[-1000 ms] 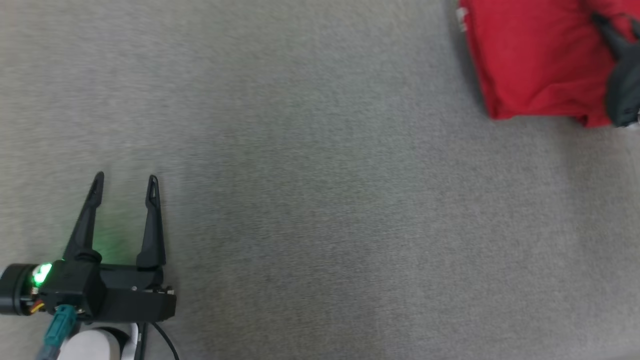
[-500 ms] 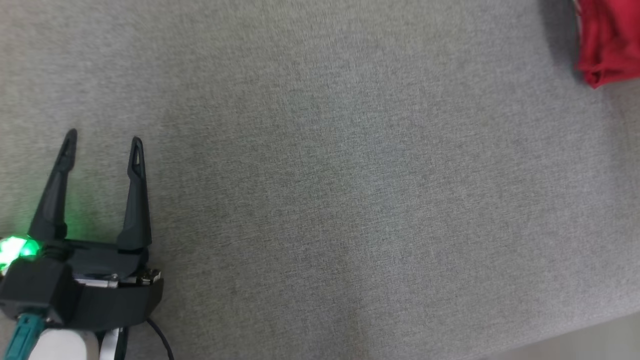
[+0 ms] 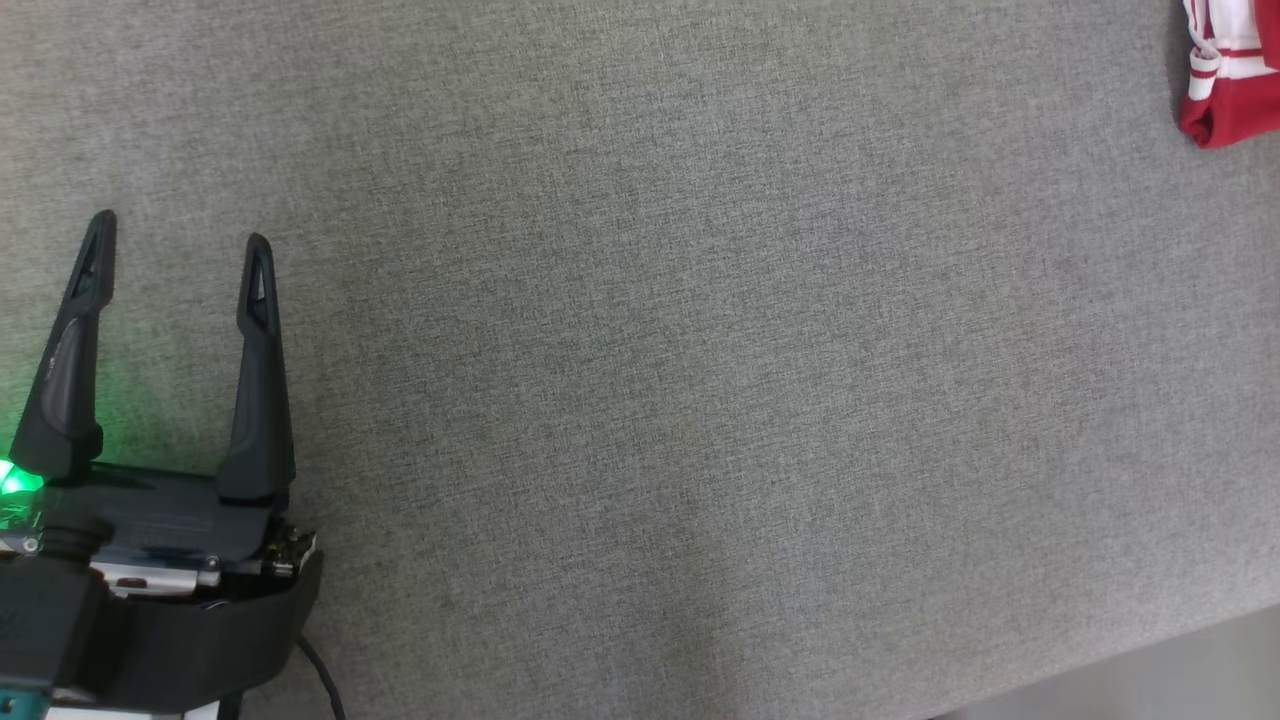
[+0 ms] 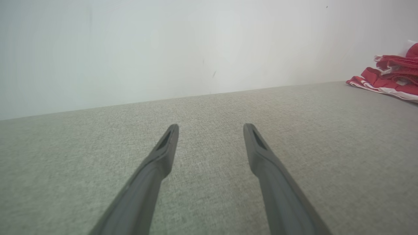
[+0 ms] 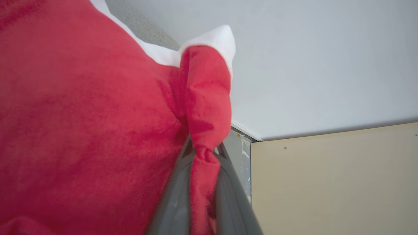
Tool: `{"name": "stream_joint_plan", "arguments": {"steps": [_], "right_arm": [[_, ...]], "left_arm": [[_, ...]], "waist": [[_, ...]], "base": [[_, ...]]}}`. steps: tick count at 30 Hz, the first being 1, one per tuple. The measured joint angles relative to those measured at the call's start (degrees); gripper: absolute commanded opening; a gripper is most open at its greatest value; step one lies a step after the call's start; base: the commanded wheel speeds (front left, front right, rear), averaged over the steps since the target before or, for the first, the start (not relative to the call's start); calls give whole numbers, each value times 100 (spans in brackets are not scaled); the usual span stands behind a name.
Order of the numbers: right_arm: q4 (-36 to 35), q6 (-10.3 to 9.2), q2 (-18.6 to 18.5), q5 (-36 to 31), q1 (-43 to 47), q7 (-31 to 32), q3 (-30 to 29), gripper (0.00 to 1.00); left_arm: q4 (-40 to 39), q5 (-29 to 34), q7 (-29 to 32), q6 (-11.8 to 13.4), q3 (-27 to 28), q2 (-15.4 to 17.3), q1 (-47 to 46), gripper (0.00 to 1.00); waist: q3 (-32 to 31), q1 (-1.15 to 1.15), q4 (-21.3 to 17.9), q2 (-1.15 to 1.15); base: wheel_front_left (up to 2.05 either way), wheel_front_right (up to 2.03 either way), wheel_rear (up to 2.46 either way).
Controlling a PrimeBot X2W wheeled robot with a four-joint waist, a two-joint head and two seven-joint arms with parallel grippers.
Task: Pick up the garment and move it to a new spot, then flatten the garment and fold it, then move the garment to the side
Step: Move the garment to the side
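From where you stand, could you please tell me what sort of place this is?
Probably an indoor test room set up for folding clothes: a wide grey fabric-covered surface, a plain white wall behind it, and a red garment with white trim off to one side.

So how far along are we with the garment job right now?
Not done yet: the red fabric garment with white trim shows in stacked layers at the far right of the grey woven surface, but folding isn't finished. In hand: the right claw is shut on a red bunch of it. Still to do: finish folding, settle it aside and release. The left claw hangs open, empty.
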Motion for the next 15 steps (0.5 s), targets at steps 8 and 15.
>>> {"name": "stream_joint_plan", "arguments": {"steps": [8, 15], "right_arm": [[233, 0, 188, -327, -137, -79, -156, 100], [199, 0, 516, -546, -255, -347, -605, 100]], "left_arm": [[90, -11, -47, 52, 2, 12, -5, 100], [482, -164, -241, 141, 43, -80, 50, 100]], "waist": [[-49, 0, -21, 0], [-357, 1, 7, 0]], "base": [[0, 0, 0], [0, 0, 0]]}}
